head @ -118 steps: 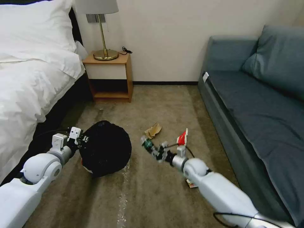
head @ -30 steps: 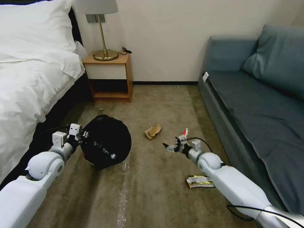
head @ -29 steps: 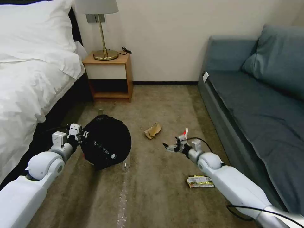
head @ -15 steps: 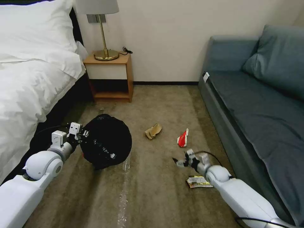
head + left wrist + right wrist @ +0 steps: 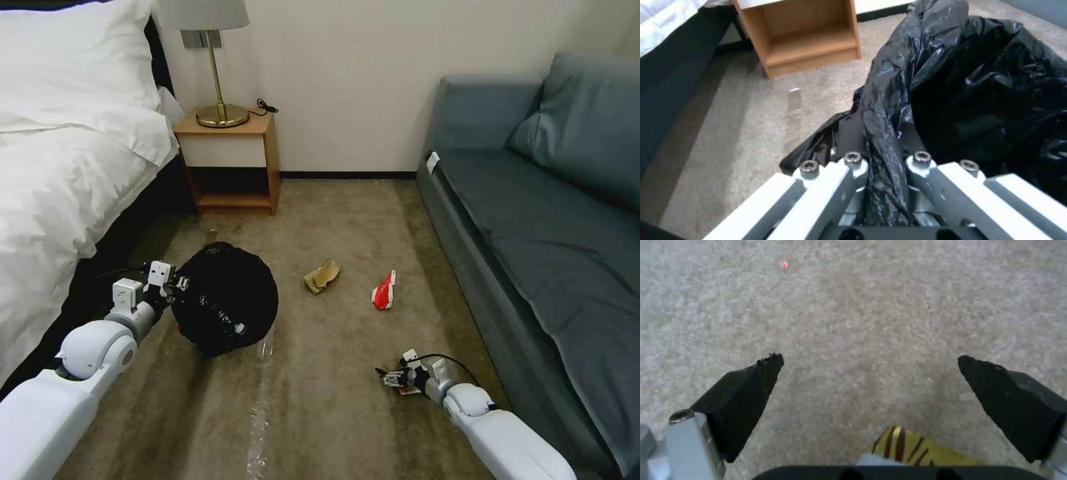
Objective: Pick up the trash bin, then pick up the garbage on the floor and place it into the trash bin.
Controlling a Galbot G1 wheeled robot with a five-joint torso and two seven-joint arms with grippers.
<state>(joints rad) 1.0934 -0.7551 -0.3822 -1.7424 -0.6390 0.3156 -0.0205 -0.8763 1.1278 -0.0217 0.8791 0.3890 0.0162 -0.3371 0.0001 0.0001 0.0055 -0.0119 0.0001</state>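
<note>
Trash bin (image 5: 227, 307) with its black bag liner (image 5: 969, 86) sits at about 8 o'clock in the head view, lifted and tipped so that its mouth faces up toward the camera; a sliver of the bin's white side shows at its lower edge. The left gripper (image 5: 175, 288) is at the bin's 9 o'clock side, and the left wrist view shows its fingers (image 5: 849, 166) pinched tight on a bunched fold of the liner at the rim.

On the carpet (image 5: 333, 220), three pieces of garbage lie apart from one another. A tan paper wad (image 5: 323, 275) rests near the middle of the floor, at the bin's 2 o'clock. A red-and-white packet (image 5: 384, 292) lies just beyond it toward 3 o'clock, its long axis running roughly from 12 to 6 o'clock. A snack wrapper (image 5: 404, 390) with yellow and dark stripes lies at about 5 o'clock, mostly covered by the right gripper (image 5: 393, 379). That gripper is low over the carpet with its jaws spread wide and nothing between them; the right wrist view shows the wrapper (image 5: 916, 450) under the gripper's base, behind the black fingertips (image 5: 751, 386).

A white bed (image 5: 60, 153) fills the 9 to 11 o'clock side, close beside the left arm. A wooden nightstand (image 5: 230, 163) with a brass lamp (image 5: 217, 80) stands at 12 o'clock against the wall. A blue-grey sofa (image 5: 553, 220) runs along the 1 to 4 o'clock side, just beside the right arm.
</note>
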